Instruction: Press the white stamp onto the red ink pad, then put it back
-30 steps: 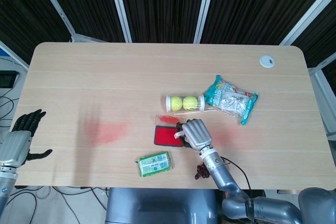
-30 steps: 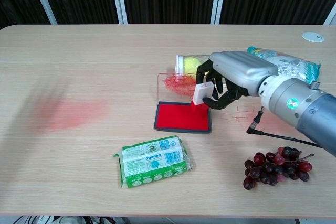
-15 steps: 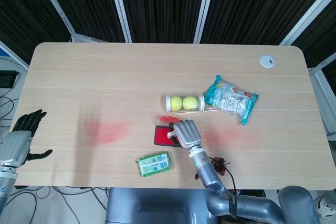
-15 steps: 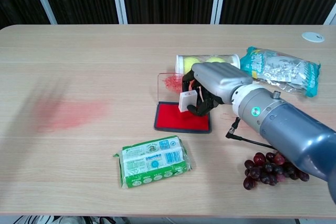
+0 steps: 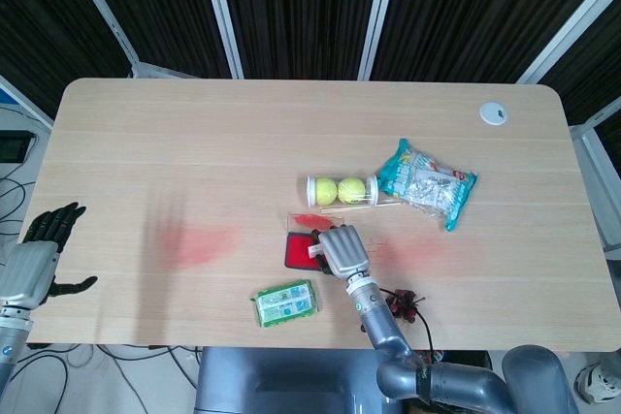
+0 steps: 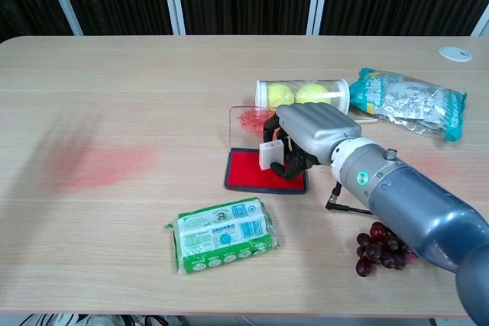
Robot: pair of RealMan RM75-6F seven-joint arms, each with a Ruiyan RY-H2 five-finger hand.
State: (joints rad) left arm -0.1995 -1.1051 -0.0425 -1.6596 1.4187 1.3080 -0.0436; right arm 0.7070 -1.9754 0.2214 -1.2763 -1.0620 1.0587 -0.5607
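The left hand (image 5: pixel 34 259) hangs off the table's (image 5: pixel 194 133) left edge, fingers spread, holding nothing. On the pale wood, 2 reddish smudges show. Toward the front edge lie 1 green packet (image 6: pixel 223 234), 1 red ink pad (image 6: pixel 248 170) with its clear lid (image 6: pixel 246 121) up, then 1 tube (image 6: pixel 302 94) holding 2 tennis balls, 1 bunch of grapes (image 6: pixel 378 250) and 1 snack bag (image 6: pixel 409 101). Dark slatted panels stand behind. The right hand (image 6: pixel 309 137) grips 1 white stamp (image 6: pixel 270 153), fingers curled around it, its base on the pad.
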